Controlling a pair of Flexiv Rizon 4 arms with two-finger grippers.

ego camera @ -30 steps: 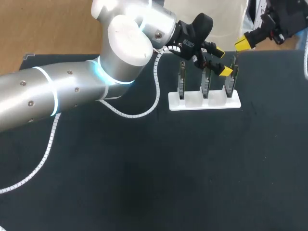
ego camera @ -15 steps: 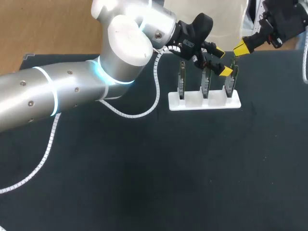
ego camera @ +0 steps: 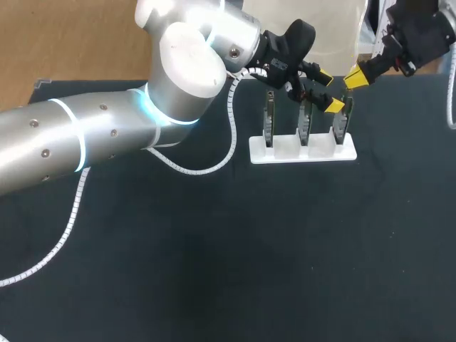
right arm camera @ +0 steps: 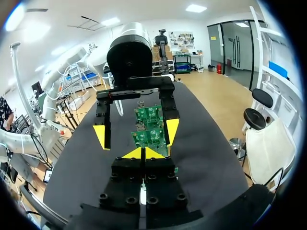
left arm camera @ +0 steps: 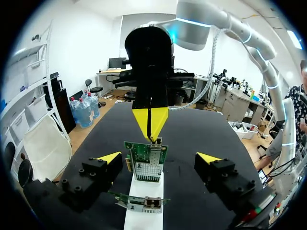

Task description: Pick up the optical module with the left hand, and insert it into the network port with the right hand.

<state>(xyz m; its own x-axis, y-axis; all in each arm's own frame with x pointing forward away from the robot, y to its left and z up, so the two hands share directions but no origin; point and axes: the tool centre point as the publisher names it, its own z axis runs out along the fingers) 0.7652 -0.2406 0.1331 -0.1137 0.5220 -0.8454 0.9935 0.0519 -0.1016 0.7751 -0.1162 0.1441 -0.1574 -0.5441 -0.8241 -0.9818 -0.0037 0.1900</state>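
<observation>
From the head view, the white holder (ego camera: 303,152) sits at about one o'clock from the middle of the black table (ego camera: 228,256), with three circuit cards (ego camera: 304,122) standing upright in it in a row. My left gripper (ego camera: 328,90) hangs over the three o'clock end of that row with its fingers spread wide. In its wrist view they stand on either side of the rightmost card (left arm camera: 146,163), and I see no contact. My right gripper (ego camera: 355,75) is at one o'clock from the holder, its yellow tips pressed together into a point just over that card's top edge. I can see nothing held between them. I cannot pick out an optical module as a separate piece; if it is here, it is on or among these cards. I judge it to be light, stiff and metal-shelled, so smooth enough to slip under light pressure. I would take it across its two flat long sides, leaving the connector end free. The cards themselves are bare boards with exposed parts, so I would touch them only at the edges and keep side loads low.
</observation>
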